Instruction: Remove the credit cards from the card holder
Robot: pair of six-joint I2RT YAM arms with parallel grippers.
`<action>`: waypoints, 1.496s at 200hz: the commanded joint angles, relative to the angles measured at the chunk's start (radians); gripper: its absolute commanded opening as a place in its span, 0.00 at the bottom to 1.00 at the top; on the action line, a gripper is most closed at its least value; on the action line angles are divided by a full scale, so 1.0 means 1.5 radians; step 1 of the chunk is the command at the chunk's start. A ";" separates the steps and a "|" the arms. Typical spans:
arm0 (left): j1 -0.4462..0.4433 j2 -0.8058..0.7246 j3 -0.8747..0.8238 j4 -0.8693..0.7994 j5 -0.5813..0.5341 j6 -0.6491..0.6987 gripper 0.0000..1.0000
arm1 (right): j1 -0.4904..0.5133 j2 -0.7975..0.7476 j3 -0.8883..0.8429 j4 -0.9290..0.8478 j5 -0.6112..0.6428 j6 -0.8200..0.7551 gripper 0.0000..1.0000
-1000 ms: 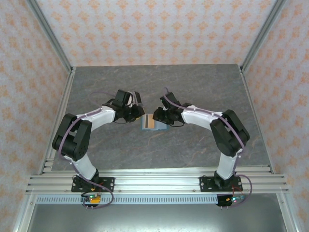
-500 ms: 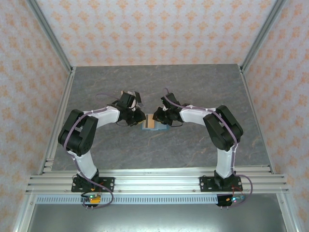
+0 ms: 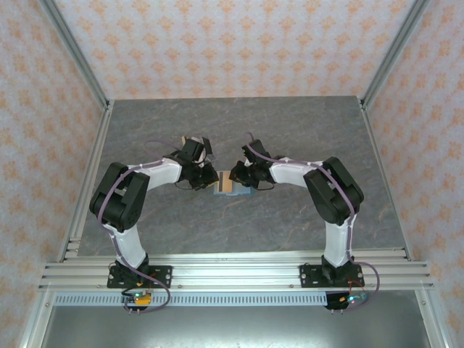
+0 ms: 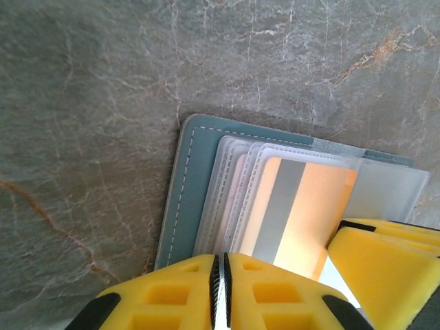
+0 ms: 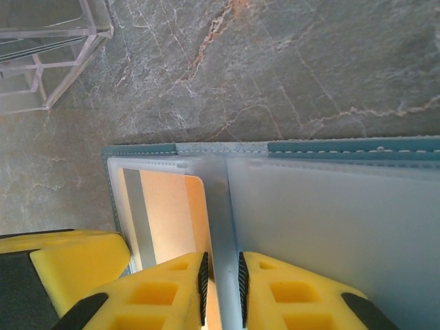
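1. The card holder (image 3: 226,187) lies open and flat on the grey stone-patterned counter (image 3: 290,130), near its middle, between the two arms.
2. Both arms reach inward to it. The left gripper (image 3: 212,180) is at its left end and the right gripper (image 3: 238,179) at its middle, the two close together over it.
3. In the left wrist view, the holder's teal cover shows as a stitched border around a stack of clear plastic sleeves (image 4: 230,185).
4. A light orange card (image 4: 302,206) with a grey stripe along its length sits inside the top sleeve. It is fully tucked in, no edge past the plastic.
5. The left gripper's yellow fingers are drawn together, with only a thin dark slit between them. They sit over the near edge of the sleeve stack. I cannot tell whether a sleeve is pinched there.
6. The right gripper stands narrow, and the pale centre fold of the sleeves runs straight into the slim gap between its fingers — they stand apart on either side of that fold, not clamped on it.
7. In the right wrist view the light orange card lies just left of the fold. A clear plastic frame (image 5: 48,41) stands on the counter well beyond the holder's far edge.
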 commanded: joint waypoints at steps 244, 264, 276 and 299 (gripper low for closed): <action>-0.004 0.028 0.018 -0.071 -0.043 0.030 0.12 | -0.015 -0.014 -0.049 0.098 -0.049 -0.030 0.08; -0.004 0.025 0.017 -0.074 -0.048 0.032 0.12 | -0.017 -0.028 -0.060 0.099 -0.034 -0.037 0.07; -0.004 0.023 0.017 -0.078 -0.052 0.032 0.12 | -0.020 -0.037 -0.065 0.102 -0.033 -0.042 0.07; -0.004 0.019 0.019 -0.080 -0.054 0.030 0.11 | -0.028 -0.050 -0.077 0.105 -0.027 -0.044 0.06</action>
